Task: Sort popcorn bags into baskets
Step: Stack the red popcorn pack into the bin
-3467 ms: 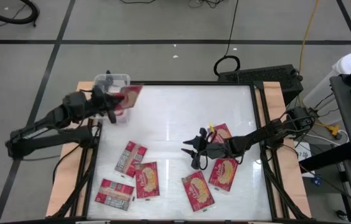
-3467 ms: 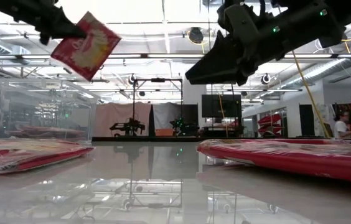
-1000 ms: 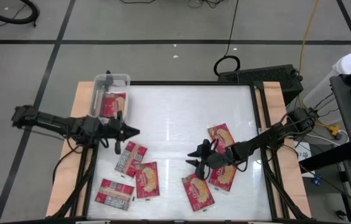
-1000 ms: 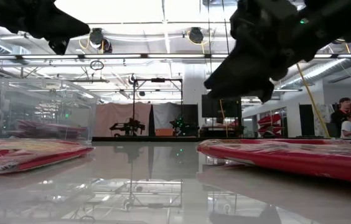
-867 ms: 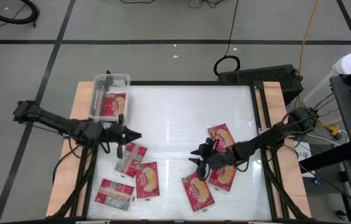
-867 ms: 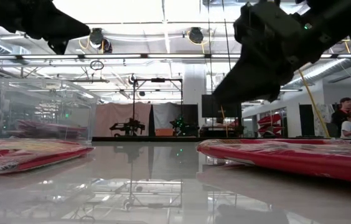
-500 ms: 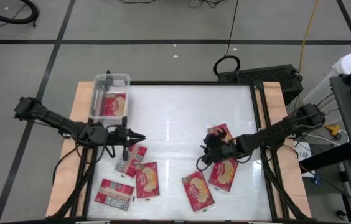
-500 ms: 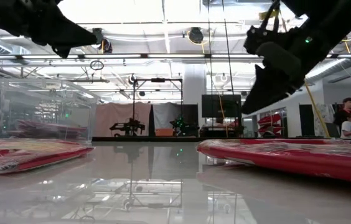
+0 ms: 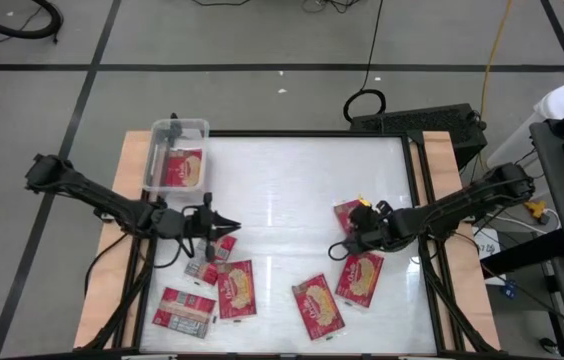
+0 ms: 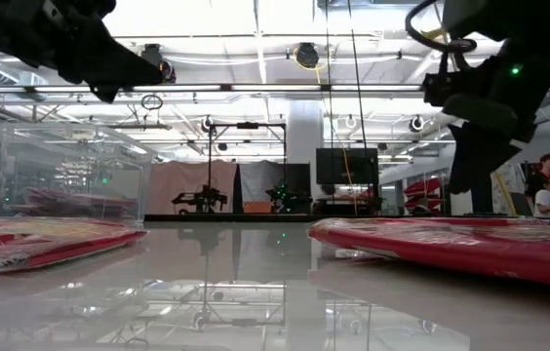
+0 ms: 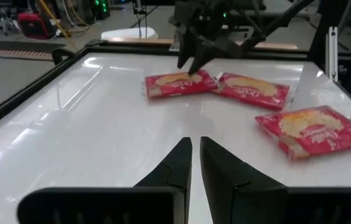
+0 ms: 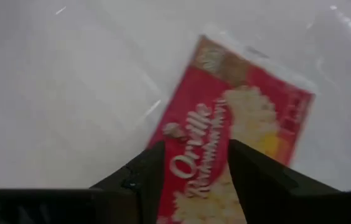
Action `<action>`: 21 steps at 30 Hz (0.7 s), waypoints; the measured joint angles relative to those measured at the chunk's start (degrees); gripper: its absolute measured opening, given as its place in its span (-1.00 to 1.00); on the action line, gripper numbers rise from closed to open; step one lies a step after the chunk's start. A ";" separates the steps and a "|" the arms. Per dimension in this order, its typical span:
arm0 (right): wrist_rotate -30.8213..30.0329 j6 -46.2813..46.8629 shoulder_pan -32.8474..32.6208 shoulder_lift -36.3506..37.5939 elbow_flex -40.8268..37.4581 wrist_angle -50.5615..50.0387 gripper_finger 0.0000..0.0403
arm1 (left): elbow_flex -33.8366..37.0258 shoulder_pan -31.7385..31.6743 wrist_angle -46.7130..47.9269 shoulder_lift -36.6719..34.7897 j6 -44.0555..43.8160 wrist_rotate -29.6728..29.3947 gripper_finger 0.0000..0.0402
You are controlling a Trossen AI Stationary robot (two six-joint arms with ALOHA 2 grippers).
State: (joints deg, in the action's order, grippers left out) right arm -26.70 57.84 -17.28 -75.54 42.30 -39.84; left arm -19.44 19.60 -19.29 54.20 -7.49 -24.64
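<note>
- The white table (image 9: 282, 190) carries everything; in the low view its far edge and most packets are hard to make out, showing only as thin red slabs.
- The clear bin (image 9: 175, 155) sits at the table's far left corner, with one red popcorn bag (image 9: 183, 169) lying flat inside it; its walls blur what else it may hold.
- The right arm reaches in from the table's right edge, and its right gripper (image 9: 346, 246) hangs point-down over the far-right packet (image 9: 350, 212), covering most of it in the high view.
- In the right wrist view that packet (image 12: 238, 143) fills the gap between the two fingers (image 12: 139, 177), which stand apart on either side of it, nothing clamped; whether the tips touch the packet cannot be told.
- Two more bags lie nearer the table's front edge than this gripper: one (image 9: 360, 278) just beside it, another (image 9: 318, 308) further left.
- The left gripper (image 9: 230, 224) hovers above the table's left half, fingers almost together and empty.
- A bag (image 9: 209, 262) lies partly under it, half hidden by the arm.
- Two packets (image 9: 235, 290) (image 9: 184, 310) lie beyond, toward the table's front left corner.
</note>
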 joint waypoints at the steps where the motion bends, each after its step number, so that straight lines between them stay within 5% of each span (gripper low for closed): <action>1: 0.55 -1.23 0.00 -0.04 0.00 0.58 -0.12 | 0.00 0.00 -1.11 0.59 0.44 -0.01 -0.83; 10: 0.45 -18.97 -0.16 -4.01 0.02 7.49 0.24 | 0.00 -0.03 -6.68 4.87 1.37 0.02 -0.83; 18: -13.93 -24.76 1.56 -7.07 0.00 12.63 0.27 | -0.04 -0.03 -13.37 7.59 4.41 0.03 -0.83; 21: -11.14 -28.58 5.21 -7.42 0.00 17.77 0.26 | -0.04 -0.03 -15.92 8.39 5.63 0.02 -0.83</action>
State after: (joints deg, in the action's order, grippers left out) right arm -37.85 29.26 -12.07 -82.97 42.30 -22.07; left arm -19.49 19.57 -35.20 62.59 -1.86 -24.62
